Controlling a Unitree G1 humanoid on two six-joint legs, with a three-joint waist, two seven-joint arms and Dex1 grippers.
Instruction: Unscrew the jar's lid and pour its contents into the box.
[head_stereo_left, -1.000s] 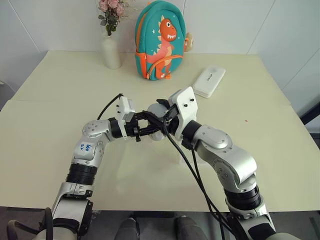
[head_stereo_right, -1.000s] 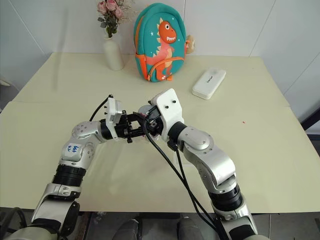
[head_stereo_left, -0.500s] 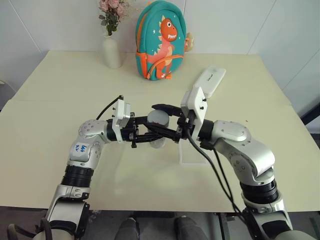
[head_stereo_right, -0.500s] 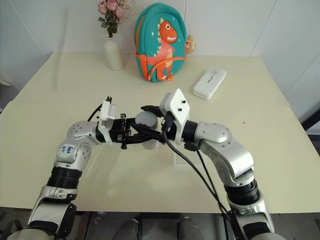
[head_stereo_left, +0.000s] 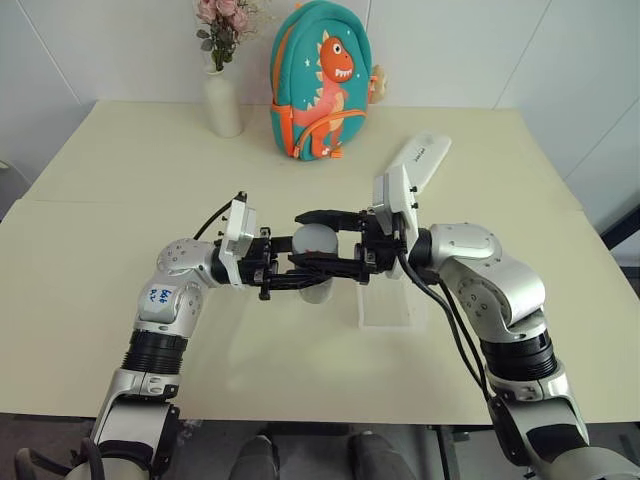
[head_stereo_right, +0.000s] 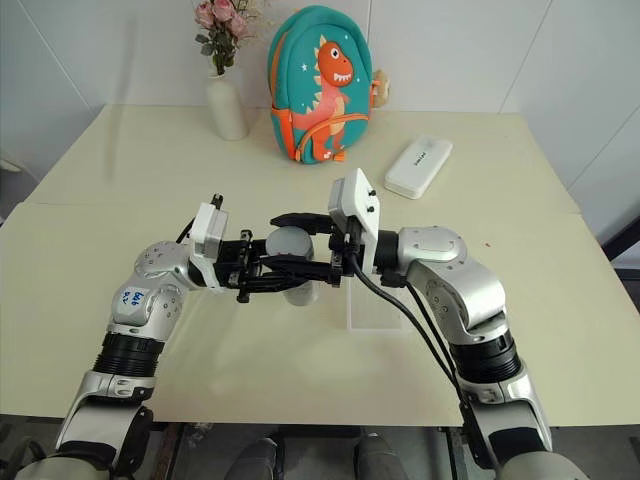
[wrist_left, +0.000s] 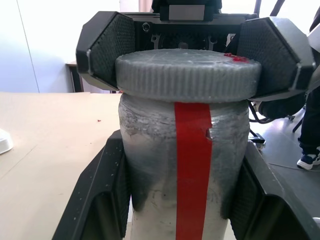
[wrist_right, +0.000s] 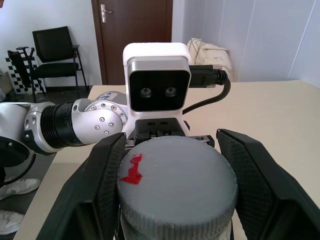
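The small jar (head_stereo_left: 316, 278), silvery with a red stripe (wrist_left: 192, 165), is held upright just above the table, a little left of the box (head_stereo_left: 390, 300), a shallow clear tray. My left gripper (head_stereo_left: 318, 272) reaches in from the left and is shut on the jar's body, its fingers (wrist_left: 107, 200) on either side. My right gripper (head_stereo_left: 312, 240) comes in level from the right and is shut on the grey ribbed lid (wrist_right: 177, 185), with its pads (wrist_left: 107, 50) pressed on the rim. The lid (head_stereo_left: 314, 238) sits on the jar. The contents are hidden inside.
At the table's far edge stand a white vase with pink flowers (head_stereo_left: 223, 100) and a teal dinosaur backpack (head_stereo_left: 318, 85). A white oblong case (head_stereo_left: 420, 160) lies at the back right. The cream table (head_stereo_left: 120, 200) stretches wide on the left.
My right arm has swung out to the right and its wrist has turned, so the gripper now meets the lid level from the side. Both hands drew back slightly with the jar, uncovering the box.
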